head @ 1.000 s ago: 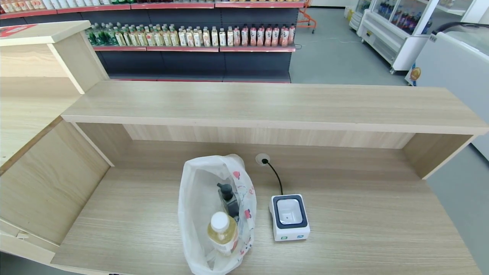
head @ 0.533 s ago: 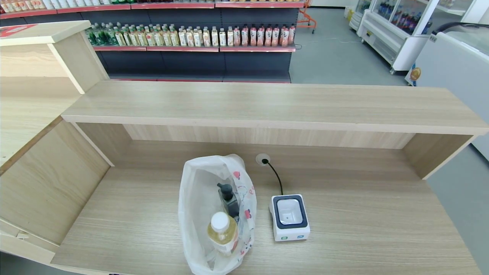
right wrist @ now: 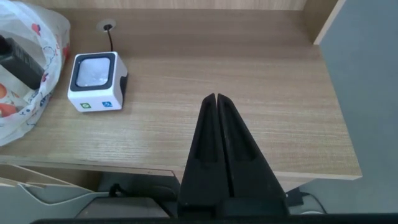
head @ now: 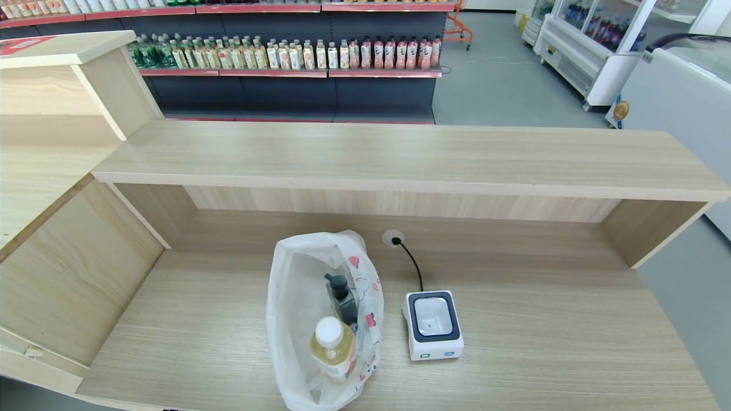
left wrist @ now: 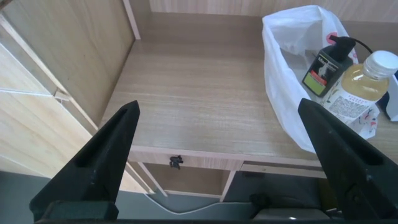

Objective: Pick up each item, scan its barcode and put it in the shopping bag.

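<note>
The shopping bag (head: pixel 284 319) stands on the table (head: pixel 542 331) ahead of the left tool (left wrist: pixel 219 109), off toward the right tool (right wrist: pixel 216 96). A drink bottle (head: pixel 333 348) and a pump bottle (head: pixel 342 299) stand inside it. The scanner (head: pixel 433 324) sits just beside the bag, ahead of the right tool. The left tool is spread wide and the right tool is pressed together, both holding nothing. Scanning and bagging look finished.

Bag (head: pixel 287 308) upright, yellow btl (head: pixel 333 349), pump btl (head: pixel 342 298) inside
</note>
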### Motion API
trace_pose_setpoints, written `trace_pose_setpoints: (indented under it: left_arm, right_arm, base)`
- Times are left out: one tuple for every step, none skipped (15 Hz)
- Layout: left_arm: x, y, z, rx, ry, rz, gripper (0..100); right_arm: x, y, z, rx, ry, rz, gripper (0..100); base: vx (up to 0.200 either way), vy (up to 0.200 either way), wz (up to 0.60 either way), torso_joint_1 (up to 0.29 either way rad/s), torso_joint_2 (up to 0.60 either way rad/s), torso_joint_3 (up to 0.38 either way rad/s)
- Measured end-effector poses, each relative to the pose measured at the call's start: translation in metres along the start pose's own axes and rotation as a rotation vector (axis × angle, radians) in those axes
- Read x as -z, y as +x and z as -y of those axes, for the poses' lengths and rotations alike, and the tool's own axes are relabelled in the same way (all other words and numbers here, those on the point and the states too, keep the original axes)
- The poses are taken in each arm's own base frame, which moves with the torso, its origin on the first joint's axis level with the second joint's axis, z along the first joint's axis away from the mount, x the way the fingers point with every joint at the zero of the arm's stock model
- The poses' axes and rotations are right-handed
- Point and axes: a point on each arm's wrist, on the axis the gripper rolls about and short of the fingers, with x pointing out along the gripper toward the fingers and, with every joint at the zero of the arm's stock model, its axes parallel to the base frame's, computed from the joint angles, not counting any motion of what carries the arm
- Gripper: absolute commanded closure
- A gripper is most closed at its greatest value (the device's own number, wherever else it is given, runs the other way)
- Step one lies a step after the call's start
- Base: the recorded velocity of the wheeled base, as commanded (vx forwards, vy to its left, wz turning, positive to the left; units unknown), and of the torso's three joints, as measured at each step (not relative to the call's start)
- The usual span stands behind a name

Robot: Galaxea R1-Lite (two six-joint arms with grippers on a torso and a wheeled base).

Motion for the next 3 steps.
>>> trace_pose_setpoints:
  left_arm:
    - [0.0000,0.0000,0.0000,0.000,0.000,0.000,0]
    - [0.0000,0.0000,0.0000,0.000,0.000,0.000,0]
    - [0.0000,0.0000,0.0000,0.000,0.000,0.000,0]
  right_arm:
    - [0.0000,0.0000,0.0000,0.001,0.000,0.000,100]
    - [0.0000,0.0000,0.0000,0.000,0.000,0.000,100]
    - [0.0000,0.0000,0.0000,0.000,0.000,0.000,100]
  base:
    - [0.000,0.000,0.00,0.000,0.00,0.000]
    - [0.000,0.000,0.00,0.000,0.00,0.000]
    - [0.000,0.000,0.00,0.000,0.00,0.000]
